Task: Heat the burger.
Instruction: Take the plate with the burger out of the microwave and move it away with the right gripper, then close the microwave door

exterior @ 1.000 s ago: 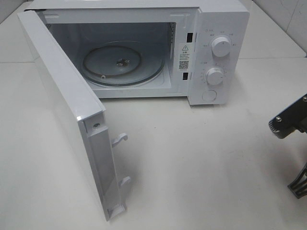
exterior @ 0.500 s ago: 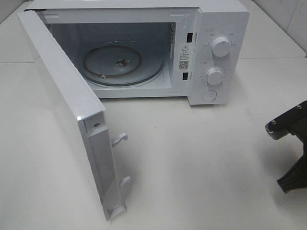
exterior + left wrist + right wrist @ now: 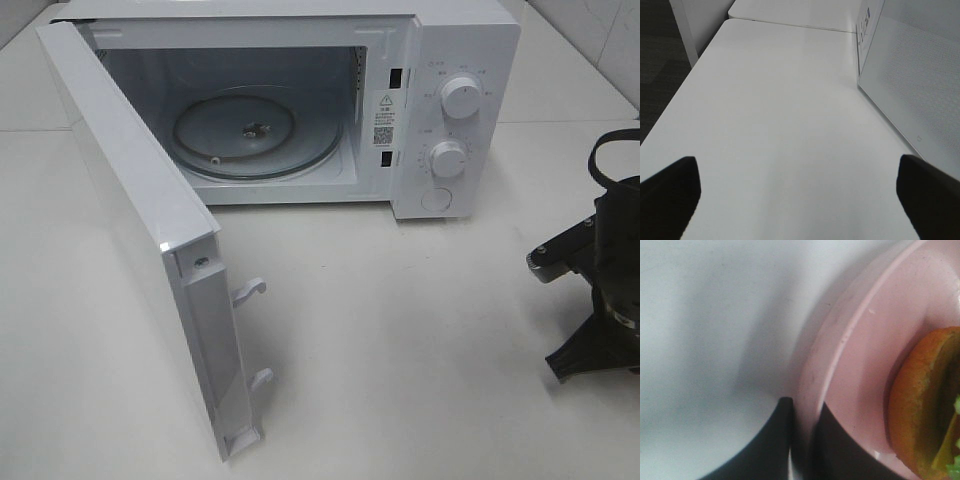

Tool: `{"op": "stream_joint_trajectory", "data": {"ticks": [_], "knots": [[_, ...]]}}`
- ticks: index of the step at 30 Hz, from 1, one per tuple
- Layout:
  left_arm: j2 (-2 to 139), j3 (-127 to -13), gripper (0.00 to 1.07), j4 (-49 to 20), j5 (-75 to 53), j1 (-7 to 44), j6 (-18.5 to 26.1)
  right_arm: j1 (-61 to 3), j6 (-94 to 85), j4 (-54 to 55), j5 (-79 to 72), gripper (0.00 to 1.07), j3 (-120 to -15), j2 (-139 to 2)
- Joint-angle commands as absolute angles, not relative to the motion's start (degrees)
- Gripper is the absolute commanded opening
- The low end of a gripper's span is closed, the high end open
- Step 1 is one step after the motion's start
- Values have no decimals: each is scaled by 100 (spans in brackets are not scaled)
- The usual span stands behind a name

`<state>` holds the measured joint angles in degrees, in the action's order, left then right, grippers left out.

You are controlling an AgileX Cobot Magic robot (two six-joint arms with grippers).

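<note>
White table (image 3: 420, 340) carries a microwave (image 3: 440, 110), door (image 3: 140, 240) swung wide for loading. At 3 o'clock, the right gripper (image 3: 802, 440) pinches the pink plate (image 3: 855, 365) rim — burger (image 3: 927, 400) aboard. Left gripper (image 3: 797, 192) spread, idle.

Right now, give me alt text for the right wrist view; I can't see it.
Close-up: the right gripper is closed on the rim of a pink plate carrying the burger, only partly in frame. White table lies behind.
</note>
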<state>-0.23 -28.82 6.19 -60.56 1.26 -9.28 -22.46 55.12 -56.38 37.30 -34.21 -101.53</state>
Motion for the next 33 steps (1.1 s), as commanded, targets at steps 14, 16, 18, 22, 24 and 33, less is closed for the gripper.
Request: {"op": "stream_joint_trajectory", "data": {"ticks": [14, 16, 18, 22, 24, 33], "knots": [[-143, -2882, 101, 596, -5982, 166, -945, -2223, 4939, -4847, 4057, 56, -3592, -9293], [-143, -2882, 101, 596, -5982, 166, -945, -2223, 4503, -4509, 4045, 60, -3592, -8932], [-143, -2882, 101, 596, -5982, 166, -945, -2223, 4097, -4165, 4045, 62, -3592, -8577], [-143, -2882, 101, 596, -5982, 166, -945, -2223, 2733, -3077, 4057, 67, -3592, -7471], [-143, -2882, 101, 596, -5982, 166, -945, -2223, 2504, -2819, 4057, 71, -3592, -7271], [-143, -2882, 101, 596, -5982, 166, -945, -2223, 527, -728, 4721, 81, -3592, -5661]]}}
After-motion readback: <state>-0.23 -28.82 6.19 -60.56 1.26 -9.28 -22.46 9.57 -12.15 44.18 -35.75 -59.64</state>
